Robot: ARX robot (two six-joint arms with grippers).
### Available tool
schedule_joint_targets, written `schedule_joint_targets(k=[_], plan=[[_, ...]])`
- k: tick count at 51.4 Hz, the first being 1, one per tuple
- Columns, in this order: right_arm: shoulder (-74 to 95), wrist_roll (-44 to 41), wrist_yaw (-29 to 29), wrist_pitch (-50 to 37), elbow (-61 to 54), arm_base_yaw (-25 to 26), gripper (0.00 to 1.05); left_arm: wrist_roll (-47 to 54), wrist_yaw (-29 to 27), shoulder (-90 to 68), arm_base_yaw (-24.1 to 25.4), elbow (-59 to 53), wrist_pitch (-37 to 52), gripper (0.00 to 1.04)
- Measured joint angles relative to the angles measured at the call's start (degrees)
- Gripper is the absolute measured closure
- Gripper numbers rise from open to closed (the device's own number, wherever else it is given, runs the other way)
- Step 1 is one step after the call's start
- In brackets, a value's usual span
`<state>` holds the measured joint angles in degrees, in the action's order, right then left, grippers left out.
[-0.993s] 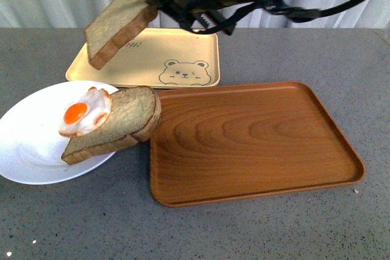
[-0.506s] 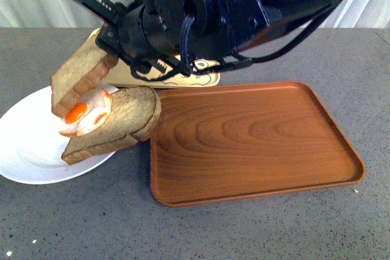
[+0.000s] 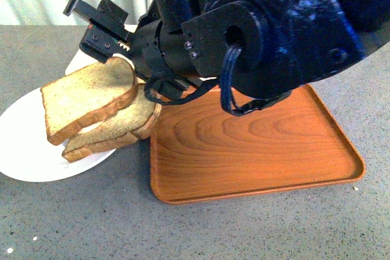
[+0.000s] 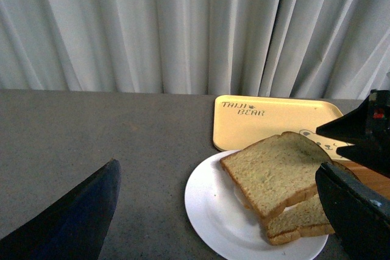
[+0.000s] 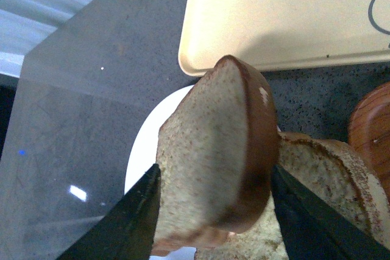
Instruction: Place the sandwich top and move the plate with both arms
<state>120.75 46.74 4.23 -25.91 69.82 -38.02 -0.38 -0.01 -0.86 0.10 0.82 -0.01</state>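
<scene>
The sandwich top is a plain brown slice lying nearly flat over the lower bread slice on the white plate. My right gripper is open at its far end. In the right wrist view the fingers stand wide apart at the sandwich top, with the plate underneath. My left gripper hangs open above the table. It looks at the sandwich top and the plate from a distance. The top slice hides whatever lies on the lower one.
A brown wood-grain tray lies right of the plate, its rim close to the lower slice. Behind the plate lies a pale yellow bear-print tray. The right arm's bulk fills the upper middle of the front view. A white curtain hangs along the back.
My right gripper has carried the sandwich top down and leftward from above the yellow tray onto the slice on the plate. The fried egg, seen before, is now covered.
</scene>
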Motion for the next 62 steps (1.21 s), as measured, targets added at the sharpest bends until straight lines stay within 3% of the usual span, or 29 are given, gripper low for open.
schedule_joint_targets(k=[12, 23, 27, 30, 38, 42, 50, 54, 62], plan=[[-7.21, -2.21, -2.73, -4.24, -7.58, 3.26, 0.08, 0.00, 0.00, 0.00, 0.00, 0.00, 0.00, 0.09], [-20.13, -9.42, -7.54, -10.67, -20.39, 8.68, 0.09, 0.00, 0.00, 0.00, 0.00, 0.00, 0.00, 0.09], [-24.59, -24.57, -24.68, -27.36, -30.71, 10.23, 0.26, 0.00, 0.04, 0.00, 0.00, 0.00, 0.00, 0.09], [-28.09, -33.35, -27.80, -33.14, -36.68, 12.28, 0.36, 0.00, 0.02, 0.00, 0.00, 0.00, 0.00, 0.09], [-36.20, -42.73, -24.65, -35.34, -46.42, 17.14, 0.61, 0.00, 0.00, 0.00, 0.00, 0.00, 0.00, 0.09], [-40.76, -44.85, -21.86, -35.12, -51.65, 20.02, 0.79, -0.02, 0.00, 0.00, 0.00, 0.00, 0.00, 0.09], [-46.86, -45.70, -18.38, -34.18, -56.72, 23.32, 1.03, 0.00, 0.00, 0.00, 0.00, 0.00, 0.00, 0.09], [-47.87, -46.21, -16.79, -36.72, -59.41, 24.81, 1.03, 0.00, 0.00, 0.00, 0.00, 0.00, 0.00, 0.09], [-53.31, -46.34, -14.32, -33.66, -63.36, 27.65, 1.03, -0.02, 0.00, 0.00, 0.00, 0.00, 0.00, 0.09]])
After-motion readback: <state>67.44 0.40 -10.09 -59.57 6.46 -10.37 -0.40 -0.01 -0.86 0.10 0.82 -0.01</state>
